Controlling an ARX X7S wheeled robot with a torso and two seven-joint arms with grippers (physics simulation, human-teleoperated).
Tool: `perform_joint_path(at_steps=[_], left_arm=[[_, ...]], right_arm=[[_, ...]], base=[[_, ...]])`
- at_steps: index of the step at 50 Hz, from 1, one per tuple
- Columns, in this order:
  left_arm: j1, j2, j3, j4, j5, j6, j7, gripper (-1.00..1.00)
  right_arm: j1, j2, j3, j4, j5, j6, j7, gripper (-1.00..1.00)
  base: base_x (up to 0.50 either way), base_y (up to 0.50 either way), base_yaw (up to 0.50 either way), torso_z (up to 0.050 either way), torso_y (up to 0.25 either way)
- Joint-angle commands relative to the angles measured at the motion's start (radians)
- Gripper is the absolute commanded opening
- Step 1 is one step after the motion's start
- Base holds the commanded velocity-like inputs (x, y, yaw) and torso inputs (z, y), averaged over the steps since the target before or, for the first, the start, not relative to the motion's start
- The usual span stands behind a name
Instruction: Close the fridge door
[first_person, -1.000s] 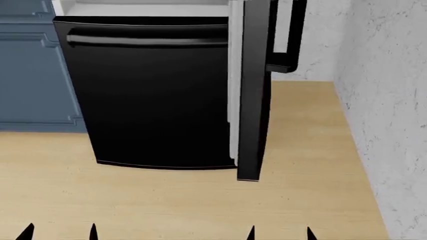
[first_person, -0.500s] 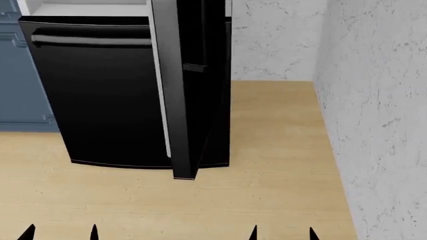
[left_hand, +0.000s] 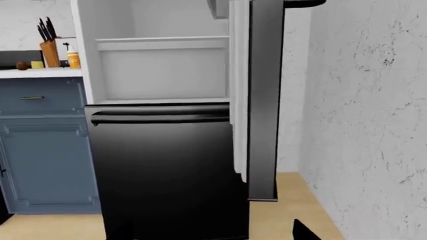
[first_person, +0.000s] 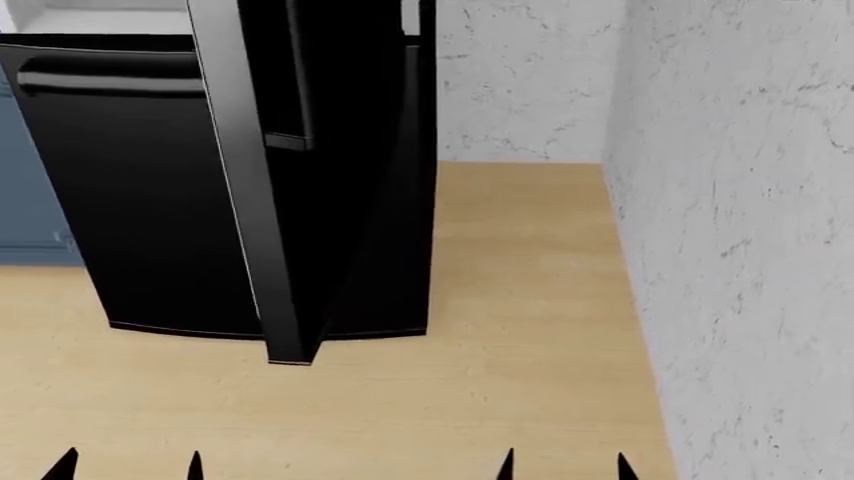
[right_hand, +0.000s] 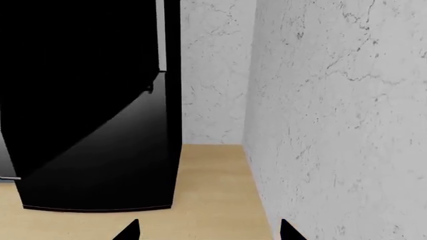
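Observation:
The fridge door (first_person: 260, 200) stands open, edge-on toward me in the head view, with its black vertical bar handle (first_person: 300, 80) on the side facing the wall. In the left wrist view the fridge door (left_hand: 263, 100) juts out beside the white inside of the fridge (left_hand: 160, 70). My left gripper (first_person: 127, 468) and right gripper (first_person: 565, 468) hang low over the floor, both open and empty, well short of the door. The right gripper (right_hand: 208, 232) faces the gap between the fridge's black side (right_hand: 127, 165) and the wall.
A wide black drawer front (first_person: 134, 200) with a horizontal bar handle (first_person: 107, 82) sits under the open compartment. Blue cabinets (left_hand: 43, 150) with a knife block (left_hand: 48, 47) on top stand to the fridge's left. A white speckled wall (first_person: 747, 250) runs close along the right.
The head view has shifted to the right, so fridge and door have slid left in it. The door's handle side now faces me. Both grippers keep their place at the frame's bottom edge.

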Motion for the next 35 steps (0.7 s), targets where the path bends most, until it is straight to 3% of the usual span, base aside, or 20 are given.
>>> perform_joint_path(at_steps=[1,23,35], left_arm=[[0.001,-0.006,0.012,0.007,0.001,-0.002,-0.006,1.00],[-0.003,-0.016,0.024,0.004,-0.008,-0.002,-0.017,1.00],[0.003,-0.025,0.049,0.014,-0.015,0.000,0.001,1.00]], right_arm=[[0.002,0.005,-0.006,0.011,0.009,-0.009,0.005,1.00],[0.006,0.013,-0.014,0.005,0.028,-0.007,0.021,1.00],[0.016,0.016,-0.019,0.014,0.036,-0.003,0.028,1.00]], base=[[0.29,-0.36,0.00,0.000,0.000],[0.29,-0.40,0.00,0.000,0.000],[0.22,-0.15,0.00,0.000,0.000]])
